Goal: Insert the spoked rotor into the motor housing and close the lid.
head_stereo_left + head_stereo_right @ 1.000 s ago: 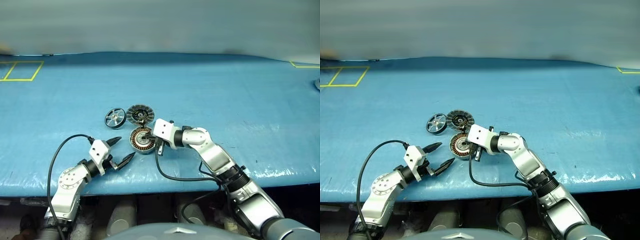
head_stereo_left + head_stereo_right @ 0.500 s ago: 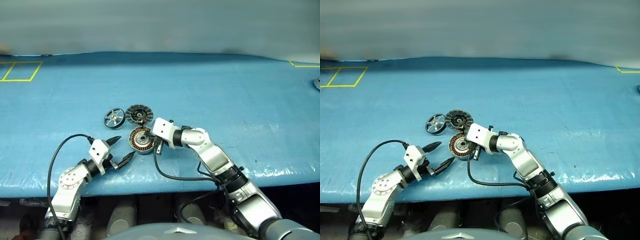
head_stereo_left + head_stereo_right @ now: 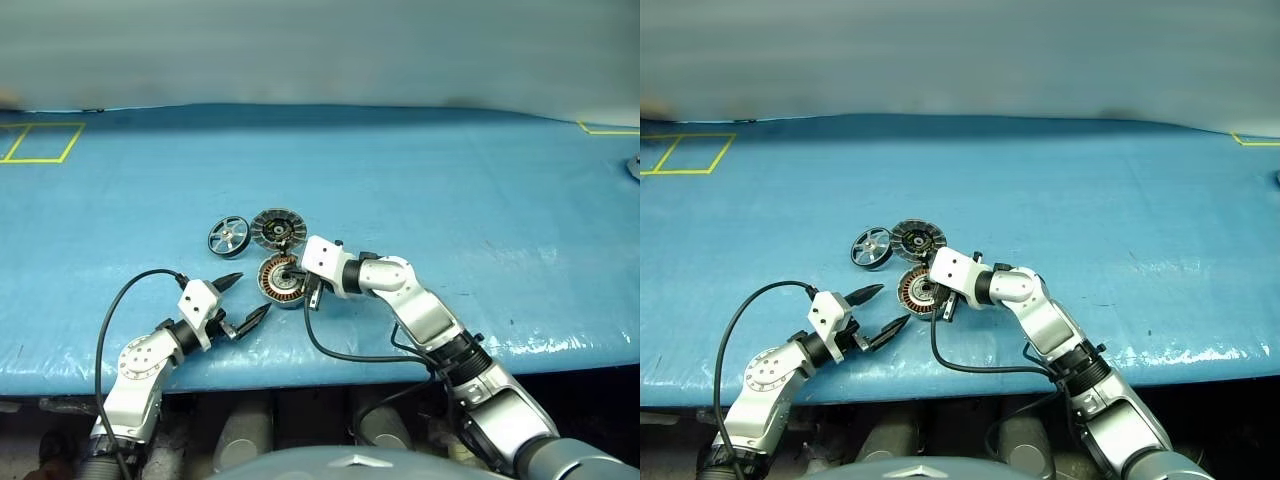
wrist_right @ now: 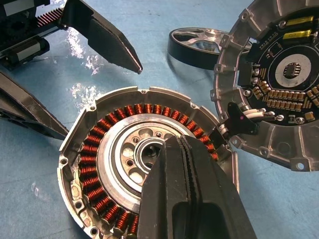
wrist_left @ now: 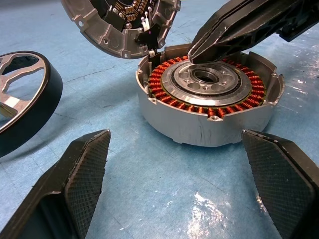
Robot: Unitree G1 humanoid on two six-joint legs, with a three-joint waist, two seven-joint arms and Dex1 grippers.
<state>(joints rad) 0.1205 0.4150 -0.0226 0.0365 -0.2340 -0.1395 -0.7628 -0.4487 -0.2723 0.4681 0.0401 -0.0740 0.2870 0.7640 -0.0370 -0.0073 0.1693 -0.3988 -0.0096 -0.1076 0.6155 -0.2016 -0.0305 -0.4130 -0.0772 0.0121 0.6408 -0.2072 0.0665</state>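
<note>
The motor housing (image 3: 283, 279), a silver cup with copper windings, sits on the blue table near its front edge. My right gripper (image 4: 174, 144) is shut, and its tips rest over the housing's (image 4: 99, 164) dark centre. The lid (image 3: 277, 228) lies ribbed side up just behind, its edge touching the housing's rim. The spoked rotor (image 3: 228, 236) lies tilted to the lid's left. My left gripper (image 3: 252, 294) stands open in front of the housing (image 5: 209, 109) on its left side, with nothing between its fingers (image 5: 75, 184).
Blue sheeting covers the table (image 3: 450, 190). Yellow tape squares (image 3: 40, 142) mark its far left corner and a yellow line (image 3: 610, 129) its far right. The table's front edge (image 3: 330, 372) runs beneath my arms. Black cables (image 3: 110, 310) loop from both wrists.
</note>
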